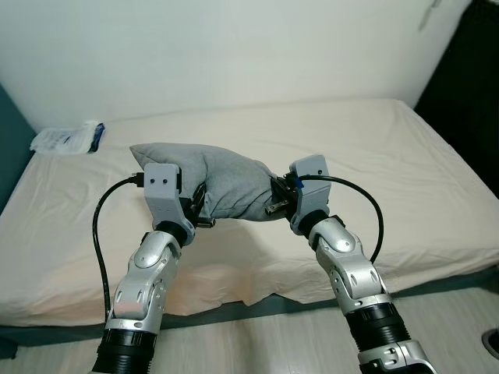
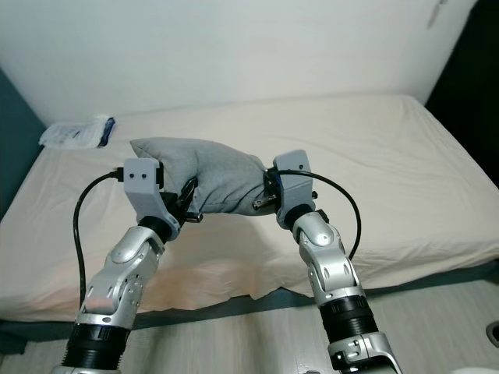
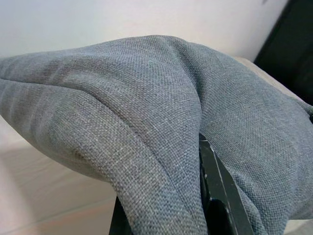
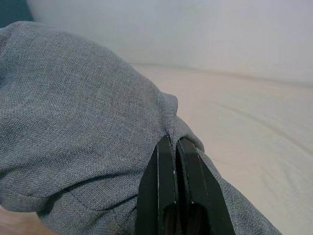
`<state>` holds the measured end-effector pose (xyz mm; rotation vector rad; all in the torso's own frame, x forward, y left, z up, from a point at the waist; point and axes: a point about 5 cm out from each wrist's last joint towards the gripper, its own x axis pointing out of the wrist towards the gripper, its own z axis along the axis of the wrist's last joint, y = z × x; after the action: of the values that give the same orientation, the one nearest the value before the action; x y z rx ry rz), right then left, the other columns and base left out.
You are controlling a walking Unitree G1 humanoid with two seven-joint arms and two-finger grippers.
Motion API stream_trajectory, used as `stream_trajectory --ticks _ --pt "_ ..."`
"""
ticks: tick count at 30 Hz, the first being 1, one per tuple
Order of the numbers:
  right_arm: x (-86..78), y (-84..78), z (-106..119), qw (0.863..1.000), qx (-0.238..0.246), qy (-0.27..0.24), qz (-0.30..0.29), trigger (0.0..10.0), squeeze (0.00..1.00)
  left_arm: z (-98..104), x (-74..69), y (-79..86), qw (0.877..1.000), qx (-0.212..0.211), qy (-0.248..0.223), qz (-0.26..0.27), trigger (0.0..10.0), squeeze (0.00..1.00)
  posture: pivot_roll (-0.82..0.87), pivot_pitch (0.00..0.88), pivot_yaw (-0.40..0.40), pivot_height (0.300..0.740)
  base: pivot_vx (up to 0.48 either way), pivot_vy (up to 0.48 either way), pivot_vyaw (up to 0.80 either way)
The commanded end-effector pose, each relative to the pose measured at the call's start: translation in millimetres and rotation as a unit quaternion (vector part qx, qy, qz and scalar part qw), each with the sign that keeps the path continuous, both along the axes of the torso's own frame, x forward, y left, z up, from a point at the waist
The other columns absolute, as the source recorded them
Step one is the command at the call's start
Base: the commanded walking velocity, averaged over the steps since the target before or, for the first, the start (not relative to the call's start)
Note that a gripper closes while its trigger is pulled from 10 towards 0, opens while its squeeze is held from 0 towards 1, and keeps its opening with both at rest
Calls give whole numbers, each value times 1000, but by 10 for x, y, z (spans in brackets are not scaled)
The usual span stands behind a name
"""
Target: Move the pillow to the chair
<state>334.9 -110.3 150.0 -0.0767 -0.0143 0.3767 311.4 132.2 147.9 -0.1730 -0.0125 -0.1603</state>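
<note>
I hold the grey pillow (image 1: 218, 183) up between my two arms, above the cream-sheeted bed (image 1: 405, 164). My right gripper (image 4: 177, 161) is pinched tight on a fold of its fabric. My left gripper (image 3: 205, 196) is wrapped in cloth — fingers clamped on the pillow's other end. A white packet (image 1: 69, 139) lies near the bed's far left corner.
</note>
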Motion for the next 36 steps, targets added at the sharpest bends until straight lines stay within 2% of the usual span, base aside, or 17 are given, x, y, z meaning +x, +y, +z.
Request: stream_trajectory --ticks 1,18,25,36 --pt "2 -93 31 1000 5 -13 -21 10000 0 130 -4 142 999 1 -39 34 10000 0 3 90 7 740 0 0 0" --pt "10 -102 30 1000 6 -13 -23 10000 0 126 -6 136 999 0 -35 37 10000 0 3 94 7 740 0 0 0" --pt "10 -101 33 1000 6 -13 -23 10000 0 129 8 130 999 2 -30 38 10000 0 2 97 5 740 0 -480 0" --pt "4 -98 33 1000 7 -12 -22 10000 0 120 -6 137 999 -8 -29 39 10000 0 4 100 6 740 0 0 0"
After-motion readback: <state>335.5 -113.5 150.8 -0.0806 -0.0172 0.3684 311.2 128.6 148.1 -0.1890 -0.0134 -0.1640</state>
